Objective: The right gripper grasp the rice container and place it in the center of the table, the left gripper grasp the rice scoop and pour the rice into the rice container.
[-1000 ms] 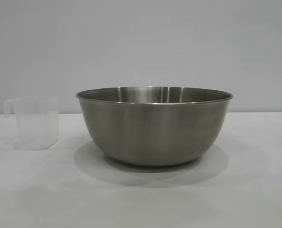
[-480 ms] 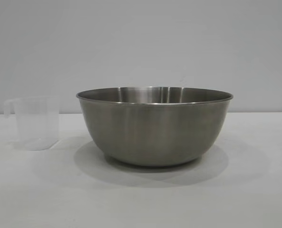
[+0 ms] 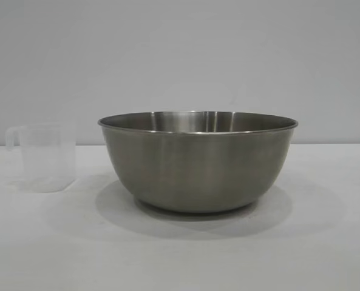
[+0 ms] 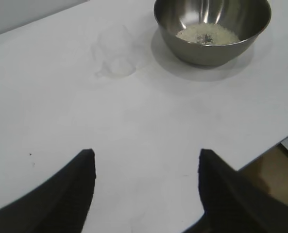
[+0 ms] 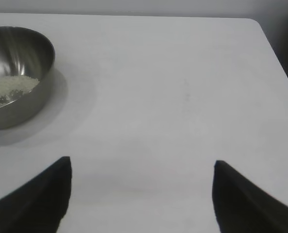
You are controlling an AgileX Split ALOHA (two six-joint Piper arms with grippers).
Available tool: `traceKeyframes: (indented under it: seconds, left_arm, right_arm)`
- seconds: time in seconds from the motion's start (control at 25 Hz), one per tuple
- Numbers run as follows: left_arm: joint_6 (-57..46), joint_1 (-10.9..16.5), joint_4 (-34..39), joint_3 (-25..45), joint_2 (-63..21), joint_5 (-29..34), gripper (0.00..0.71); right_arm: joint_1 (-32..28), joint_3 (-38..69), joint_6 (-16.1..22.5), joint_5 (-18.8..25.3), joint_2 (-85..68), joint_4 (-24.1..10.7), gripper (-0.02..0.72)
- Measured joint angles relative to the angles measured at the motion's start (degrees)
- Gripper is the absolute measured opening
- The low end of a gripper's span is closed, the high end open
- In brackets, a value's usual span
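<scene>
The rice container (image 3: 198, 160), a large steel bowl, stands in the middle of the white table (image 3: 180, 254). White rice (image 4: 208, 35) lies in its bottom, also visible as rice (image 5: 8, 90) in the right wrist view. The rice scoop (image 3: 43, 156), a small clear cup with a handle, stands upright to the bowl's left, apart from it. In the left wrist view the scoop (image 4: 115, 51) is far ahead of my left gripper (image 4: 146, 154), which is open and holds nothing. My right gripper (image 5: 142, 162) is open and empty over bare table, well away from the container (image 5: 15, 73).
The table's edge (image 4: 272, 145) runs close to the left gripper, with a brown floor beyond it. A rounded table corner (image 5: 254, 22) lies far ahead of the right gripper. A plain grey wall stands behind the table.
The scoop has not moved on the table at the left. The bowl has not moved.
</scene>
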Motion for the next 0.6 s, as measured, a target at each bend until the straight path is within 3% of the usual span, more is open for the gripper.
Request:
traceKeyframes:
  seconds: [0.6]
  left_arm:
    - [0.00, 0.00, 0.40, 0.14, 0.00, -1.07, 0.456]
  right_arm:
    - [0.00, 0.00, 0.00, 0.00, 0.00, 0.00, 0.537]
